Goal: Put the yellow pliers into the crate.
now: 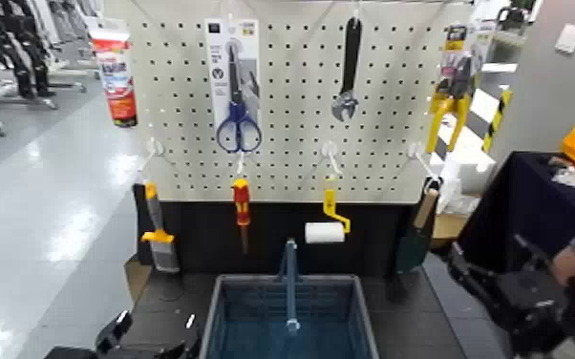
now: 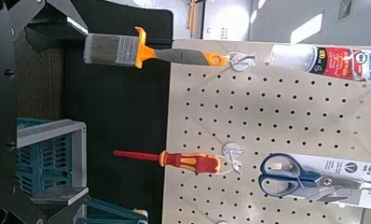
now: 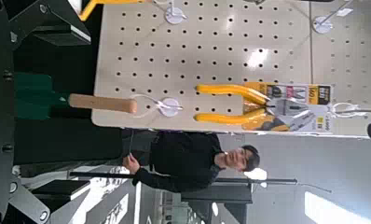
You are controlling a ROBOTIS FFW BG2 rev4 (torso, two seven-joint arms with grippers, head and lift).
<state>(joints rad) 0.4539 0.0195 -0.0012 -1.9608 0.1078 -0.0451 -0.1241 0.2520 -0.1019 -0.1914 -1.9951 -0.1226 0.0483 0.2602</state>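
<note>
The left gripper rests low beside the crate [image 1: 287, 310] and the right gripper [image 1: 501, 291] is raised off to the right; whether their fingers are parted cannot be told. One yellow pliers [image 1: 451, 95] hangs on the pegboard [image 1: 291, 124] above the single crate.

A white pegboard [image 1: 291, 105] carries the tools on hooks. Along its upper edge hang a red-and-white tube [image 1: 115, 74] at the left corner, blue-handled scissors [image 1: 235, 86] on a white card, a black adjustable wrench [image 1: 348, 69], and the yellow pliers [image 1: 453, 88] on their card at the right corner. Along the lower edge hang a paintbrush [image 1: 158, 234], a red-and-yellow screwdriver [image 1: 242, 208], a yellow-handled paint roller [image 1: 327, 221] and a wooden-handled green trowel [image 1: 417, 234]. Below, a dark surface [image 1: 401, 325] bears the crate [image 1: 288, 320] near its front edge.
</note>
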